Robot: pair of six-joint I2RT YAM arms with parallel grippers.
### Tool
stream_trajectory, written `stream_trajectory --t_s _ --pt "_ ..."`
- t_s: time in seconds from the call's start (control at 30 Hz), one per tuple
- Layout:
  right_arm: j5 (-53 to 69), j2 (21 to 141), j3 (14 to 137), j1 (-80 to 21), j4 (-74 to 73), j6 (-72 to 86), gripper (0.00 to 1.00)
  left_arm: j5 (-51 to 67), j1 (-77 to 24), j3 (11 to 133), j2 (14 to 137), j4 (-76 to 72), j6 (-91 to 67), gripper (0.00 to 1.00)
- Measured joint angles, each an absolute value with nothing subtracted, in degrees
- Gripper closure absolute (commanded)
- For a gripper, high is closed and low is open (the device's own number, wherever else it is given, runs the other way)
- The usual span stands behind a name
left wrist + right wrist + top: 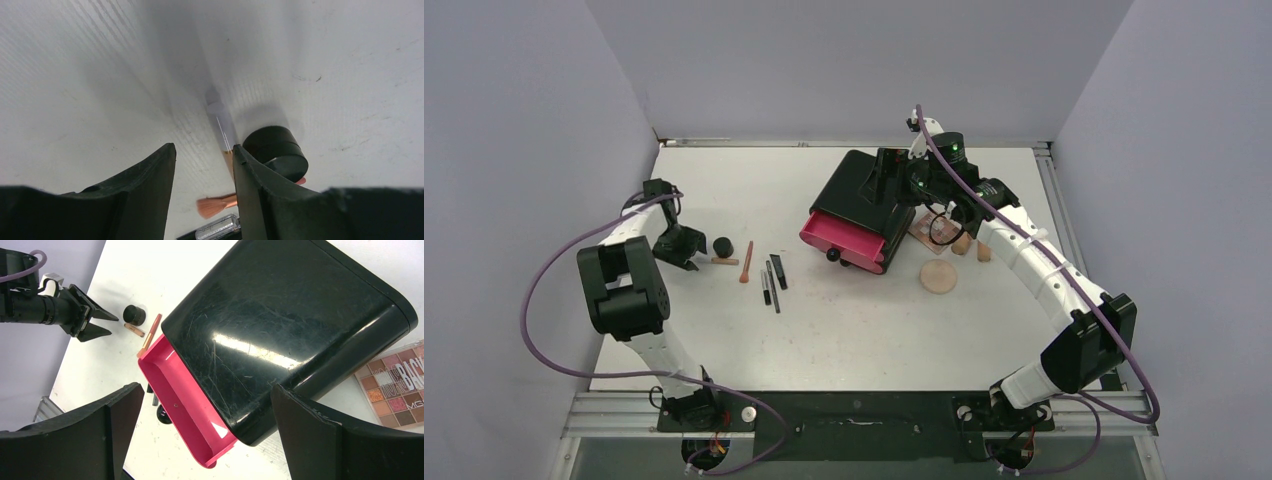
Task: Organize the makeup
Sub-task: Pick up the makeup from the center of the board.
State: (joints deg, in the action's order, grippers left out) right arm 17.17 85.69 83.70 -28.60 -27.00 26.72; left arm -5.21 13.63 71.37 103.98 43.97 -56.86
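Beside the small black round jar point(277, 147), left gripper point(204, 148) sat empty, jaws apart; right gripper point(207, 390) gaped wide above glossy black cabinet point(280, 325), pink drawer point(185, 405) pulled out.

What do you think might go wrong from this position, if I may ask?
1. The open left gripper sits right beside the round black jar; closing in off-centre may knock it toward the brush.
2. The open right gripper hangs over the black cabinet; descending could shove it against the eyeshadow palette or jam the pink drawer.
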Motion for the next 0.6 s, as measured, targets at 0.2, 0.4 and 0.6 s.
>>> stream_trajectory --t_s 0.2,0.4,0.6 --pt "17.2 85.7 83.7 -28.6 -27.0 26.7 0.02 -6.1 13.6 73.6 107.5 44.6 -57.8 0.57" --pt "17.2 85.7 83.7 -28.6 -27.0 26.7 0.02 -6.9 13.6 74.7 109.1 44.5 -57.8 0.61" --pt "17.2 85.7 83.7 -28.6 -27.0 26.7 0.02 -7.4 13.6 73.5 109.5 43.2 -57.8 0.66"
